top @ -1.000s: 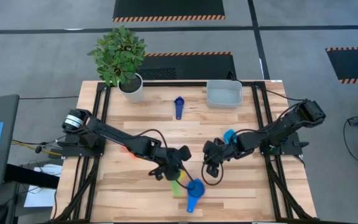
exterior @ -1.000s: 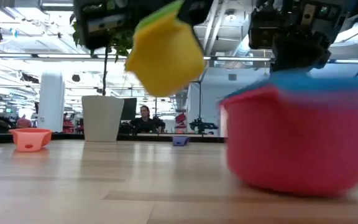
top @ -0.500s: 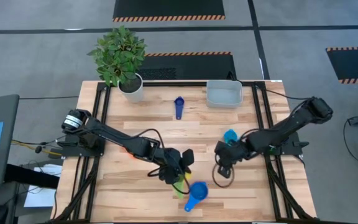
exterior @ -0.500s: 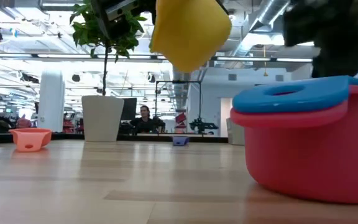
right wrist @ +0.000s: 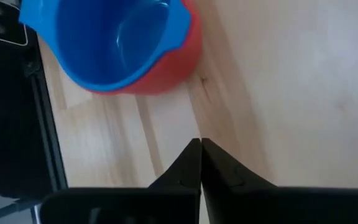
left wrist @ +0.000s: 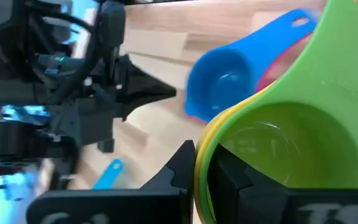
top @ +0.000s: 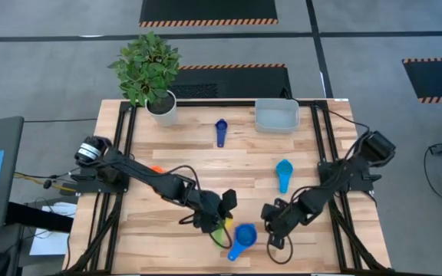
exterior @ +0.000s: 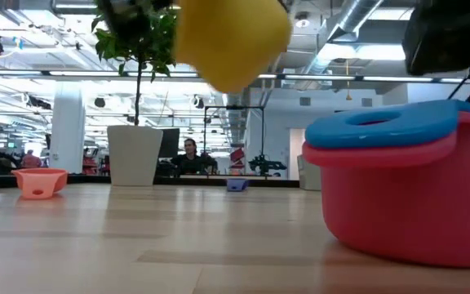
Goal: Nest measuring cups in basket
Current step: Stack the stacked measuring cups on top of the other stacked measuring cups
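My left gripper (top: pixel 221 217) is shut on a green cup (left wrist: pixel 278 155) nested in a yellow cup (exterior: pixel 231 37), both in the air beside a blue cup (top: pixel 242 237). The blue cup sits inside a red cup (exterior: pixel 406 196), which stands on its base near the table's near edge. My right gripper (top: pixel 272 224) is shut and empty, low over the wood just right of that pair (right wrist: pixel 117 50). The light blue cup (top: pixel 284 170), dark blue cup (top: pixel 221 130) and orange cup (exterior: pixel 39 181) lie apart on the table. The basket (top: pixel 276 115) stands at the far edge. My left gripper pinches the rim of the nested yellow and green cups (left wrist: pixel 205 146), with one finger (left wrist: pixel 176 171) outside the yellow wall and the other finger (left wrist: pixel 232 177) inside the green bowl. The pair is lifted clear of the table, and the green handle (left wrist: pixel 347 56) points away from the fingers.
A white plant pot (top: pixel 162 107) stands at the far left corner. Black frame rails (top: pixel 322 146) run along both table sides. Bare wood lies between the dark blue cup and the near cups. People and equipment show in the room beyond the table.
My left gripper has carried the yellow-green pair toward the near edge and slightly right, closer to the blue-in-red pair. My right gripper has drawn away from the light blue cup toward the near edge and closed. The red cup shifted a little at first and then lay still.
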